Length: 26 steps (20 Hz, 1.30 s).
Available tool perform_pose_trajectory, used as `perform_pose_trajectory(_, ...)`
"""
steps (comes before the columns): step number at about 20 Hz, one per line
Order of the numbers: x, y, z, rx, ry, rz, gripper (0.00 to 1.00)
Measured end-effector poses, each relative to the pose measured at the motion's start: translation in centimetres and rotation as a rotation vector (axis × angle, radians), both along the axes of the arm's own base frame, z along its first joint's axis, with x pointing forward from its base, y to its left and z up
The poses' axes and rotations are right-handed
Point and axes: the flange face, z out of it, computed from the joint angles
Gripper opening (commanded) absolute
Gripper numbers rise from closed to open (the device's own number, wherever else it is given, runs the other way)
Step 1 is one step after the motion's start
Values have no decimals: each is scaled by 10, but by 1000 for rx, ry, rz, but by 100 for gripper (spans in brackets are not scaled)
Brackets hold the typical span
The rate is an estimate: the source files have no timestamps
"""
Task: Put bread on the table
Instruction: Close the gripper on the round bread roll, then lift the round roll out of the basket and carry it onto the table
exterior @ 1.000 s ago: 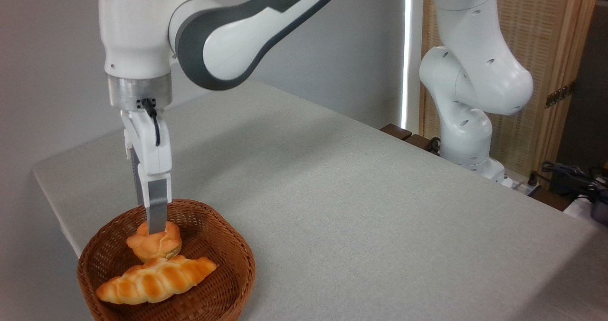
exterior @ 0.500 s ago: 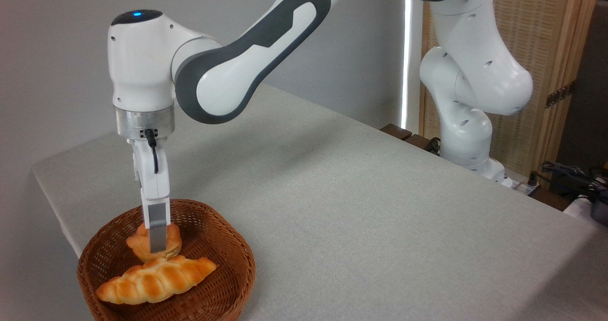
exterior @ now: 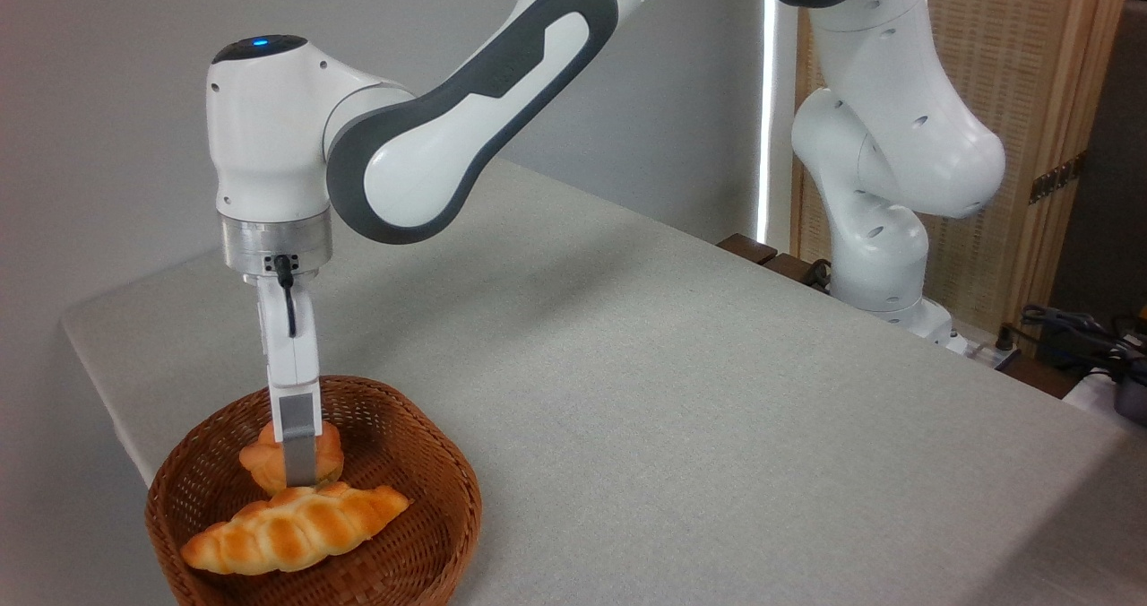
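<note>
1. Camera view, risks: slippage is the main hazard. The bun (exterior: 291, 458) is rounded with a knobbly top, so it could be squeezed out sideways if the fingers are not centred on it. The loaf (exterior: 296, 527) lies just in front of the bun, seemingly touching it, and could be dragged or tipped when the bun is lifted. The basket (exterior: 408, 557) could also be snagged at its rim or nudged along the table (exterior: 681, 391) by a lift that is not kept vertical.

2. Camera view, positions: the bun is seen inside the basket, toward its back left, not yet on the cloth. The gripper (exterior: 300, 471) is lowered straight onto it from above; one grey finger is seen across the bun's front, reaching almost to its base, and the other is hidden behind. Whether the fingers are pressed onto the bun or merely spread around it cannot be told.
</note>
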Motion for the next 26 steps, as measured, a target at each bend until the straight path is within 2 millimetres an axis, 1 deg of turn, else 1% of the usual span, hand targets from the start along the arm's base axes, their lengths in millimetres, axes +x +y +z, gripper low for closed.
perform_pose_trajectory(6,0,0,1,-1,-3,-1,38)
perform_pose_trajectory(8,0,0,4,-2,-9,0,38)
perform_pose_trajectory(10,1,2,17,-5,-30,3,38)
perform_pose_trajectory(13,-5,13,52,0,-63,20,39)
perform_pose_trajectory(14,-10,18,64,9,-56,28,41)
perform_pose_trajectory(15,-14,21,72,16,-48,34,44)
perform_pose_trajectory(16,-20,26,82,27,-34,42,45)
perform_pose_trajectory(17,-24,29,88,34,-21,48,45)
perform_pose_trajectory(19,-42,42,104,73,57,53,45)
perform_pose_trajectory(21,-64,50,113,116,147,14,45)
perform_pose_trajectory(23,-87,53,111,146,216,-25,46)
perform_pose_trajectory(24,-97,53,105,157,240,-39,56)
perform_pose_trajectory(25,-107,51,96,166,261,-54,63)
perform_pose_trajectory(26,-115,46,87,174,282,-68,63)
